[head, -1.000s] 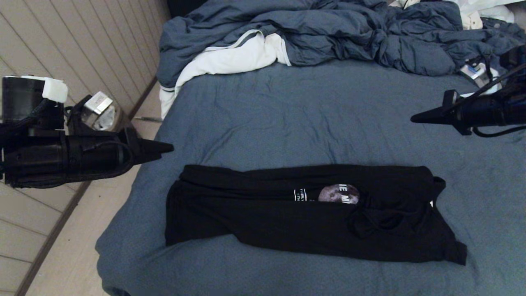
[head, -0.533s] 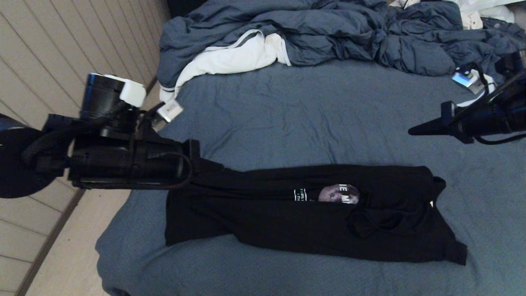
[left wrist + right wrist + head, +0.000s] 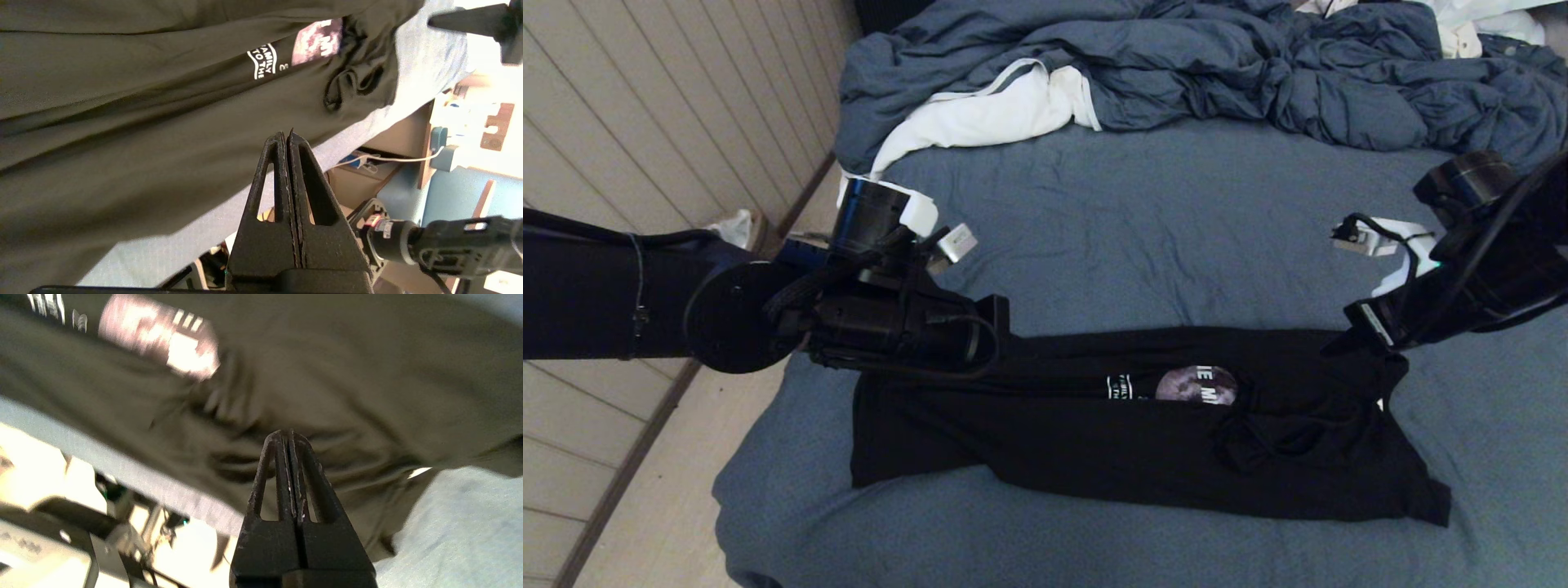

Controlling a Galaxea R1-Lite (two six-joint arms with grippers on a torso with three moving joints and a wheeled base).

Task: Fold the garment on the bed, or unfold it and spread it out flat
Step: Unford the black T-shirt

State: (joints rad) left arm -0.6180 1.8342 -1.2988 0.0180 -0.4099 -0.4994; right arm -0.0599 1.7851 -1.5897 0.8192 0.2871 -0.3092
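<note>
The garment (image 3: pixel 1094 441), a black T-shirt folded into a long band, lies across the near part of the bed (image 3: pixel 1143 237); part of its moon print (image 3: pixel 1196 384) shows. My left gripper (image 3: pixel 1049 347) reaches in over the garment's far left edge. In the left wrist view that gripper (image 3: pixel 286 136) is shut, with nothing between its fingers and the garment (image 3: pixel 143 102) beneath it. My right gripper (image 3: pixel 1330 348) points down at the far right corner. In the right wrist view it (image 3: pixel 288 435) is shut and empty, just above the wrinkled garment (image 3: pixel 327 375).
A rumpled blue-grey duvet (image 3: pixel 1176 65) and a white cloth (image 3: pixel 980 114) pile up along the far side of the bed. The bed's left edge drops to a pale floor (image 3: pixel 645 490). Bare sheet lies between the garment and the duvet.
My left arm has swung in from beyond the bed's left edge to the garment's far left edge. My right arm has dropped from the right side to the far right corner.
</note>
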